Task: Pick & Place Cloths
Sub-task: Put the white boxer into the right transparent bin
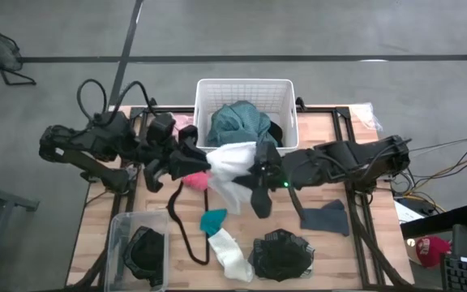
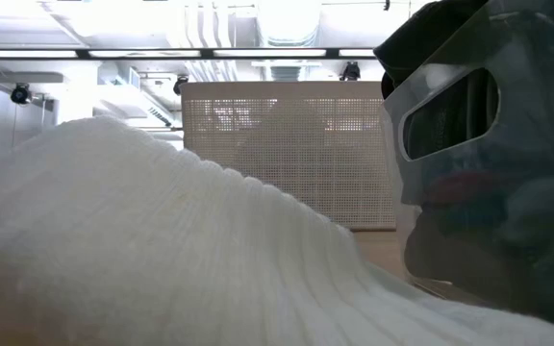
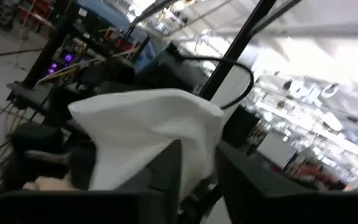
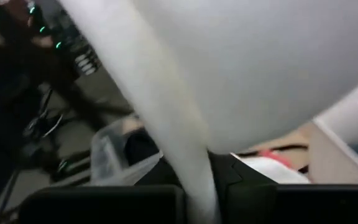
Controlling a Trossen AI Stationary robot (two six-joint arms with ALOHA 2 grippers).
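Handover at frame centre: right gripper (image 1: 254, 168) fingers clamp white cloth (image 1: 232, 166), left gripper (image 1: 191, 156) fingers partly parted; next, lift into basket (image 1: 246, 87).

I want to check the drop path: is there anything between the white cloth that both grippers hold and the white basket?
Nothing visible blocks it. The white cloth hangs between the left gripper and the right gripper, right at the front rim of the white basket. Inside, a teal garment already lies, but room beside it remains.
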